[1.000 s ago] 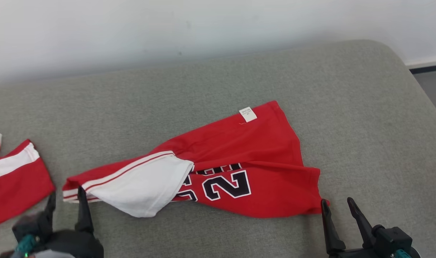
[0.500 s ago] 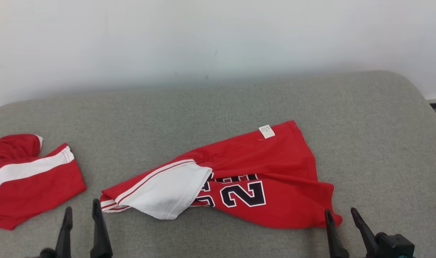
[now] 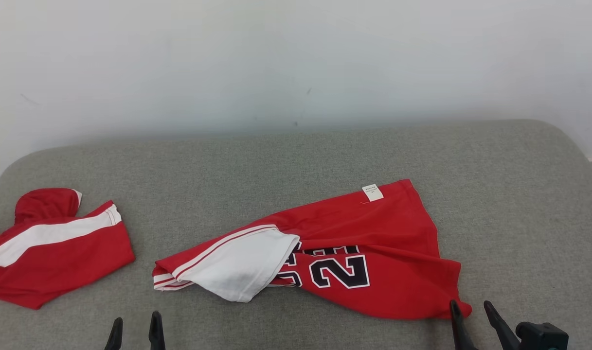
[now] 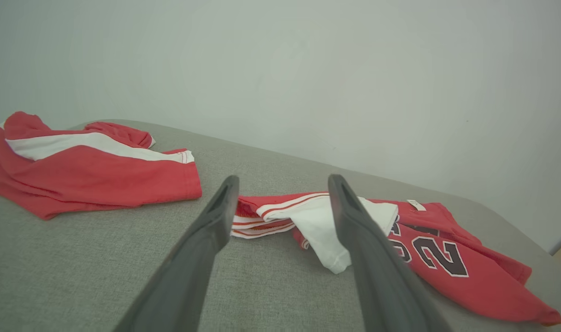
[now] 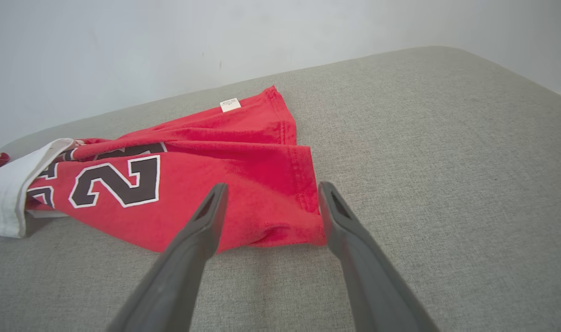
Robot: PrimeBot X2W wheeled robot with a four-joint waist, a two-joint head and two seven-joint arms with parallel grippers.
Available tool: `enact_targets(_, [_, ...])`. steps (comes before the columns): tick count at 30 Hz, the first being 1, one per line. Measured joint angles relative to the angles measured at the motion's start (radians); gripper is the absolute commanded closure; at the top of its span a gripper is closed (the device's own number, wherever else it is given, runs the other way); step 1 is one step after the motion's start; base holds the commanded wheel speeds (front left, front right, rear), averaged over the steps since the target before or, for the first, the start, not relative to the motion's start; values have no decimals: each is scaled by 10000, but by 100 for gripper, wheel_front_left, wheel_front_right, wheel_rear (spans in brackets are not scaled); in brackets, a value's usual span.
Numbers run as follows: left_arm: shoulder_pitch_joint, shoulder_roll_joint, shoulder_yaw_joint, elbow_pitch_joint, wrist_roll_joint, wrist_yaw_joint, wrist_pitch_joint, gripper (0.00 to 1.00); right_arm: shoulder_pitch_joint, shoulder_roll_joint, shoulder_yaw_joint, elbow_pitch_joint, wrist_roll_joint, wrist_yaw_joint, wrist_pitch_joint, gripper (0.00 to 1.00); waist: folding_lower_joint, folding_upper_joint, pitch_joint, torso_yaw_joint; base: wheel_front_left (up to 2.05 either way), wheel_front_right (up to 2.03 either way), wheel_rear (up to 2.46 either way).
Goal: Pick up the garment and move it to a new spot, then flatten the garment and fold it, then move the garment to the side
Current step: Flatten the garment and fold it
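Note:
The garment [image 3: 373, 228] is a red jersey with a black "2" and a white sleeve, lying crumpled in the middle of the grey cushion [image 3: 519, 218]. My left gripper [image 3: 135, 323] stands open at the near edge, a short way in front of the striped cuff [image 3: 167, 279], touching nothing. In the left wrist view my left gripper [image 4: 282, 180] points at the cuff [image 4: 262, 221] from a distance. My right gripper [image 3: 471, 306] is open beside the jersey's near right corner. In the right wrist view my right gripper [image 5: 272, 186] straddles that corner of the garment [image 5: 243, 138] without closing on it.
A second red garment with a white stripe [image 3: 57, 248] lies at the cushion's far left, also visible in the left wrist view [image 4: 100, 175]. A pale wall [image 3: 296, 58] runs behind the cushion. The cushion's rounded right edge [image 3: 583, 160] drops off to the floor.
The head camera has shifted, so the whole picture slid down and right. My left gripper has drawn back from the striped cuff. The right gripper stays at the jersey's corner, both still open.

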Motion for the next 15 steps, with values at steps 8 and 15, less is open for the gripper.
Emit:
enact_targets(8, [102,-25,148,295,61,-104,0,0,94,0,-295,-33,190,0,458,0,0,0,-80,97,0,0,0])
enact_targets(15, [-17,-27,127,355,52,-155,0,0,-1266,-21,-986,102,-309,0,2161,0,0,0,42,85,0,0,0])
